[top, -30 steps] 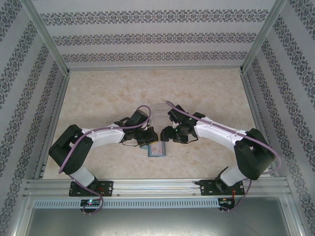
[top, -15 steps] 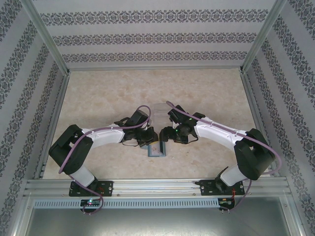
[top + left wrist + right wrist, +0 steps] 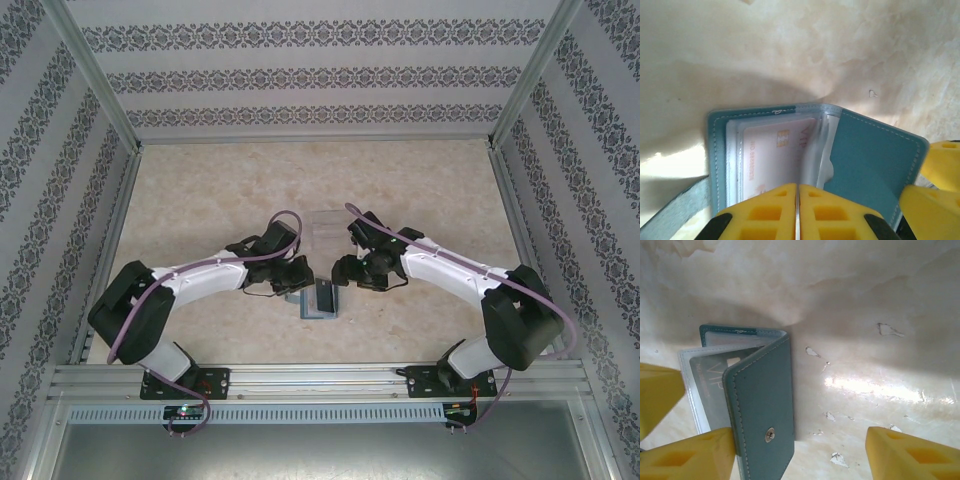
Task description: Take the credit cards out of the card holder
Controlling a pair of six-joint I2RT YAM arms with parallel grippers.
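Half-open card holder (image 3: pixel 875 155), left pincer (image 3: pixel 797 195) shut above it

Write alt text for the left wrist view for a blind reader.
A half-open teal wallet sits on a beige marbled table, a pale card in its clear sleeve. The left gripper, yellow, is shut in front of the sleeve.

The credit card (image 3: pixel 715 380) in the card holder (image 3: pixel 764 400) seems to read "VIP".

Left tool (image 3: pixel 797 210) clamped, right tool (image 3: pixel 801 455) agape
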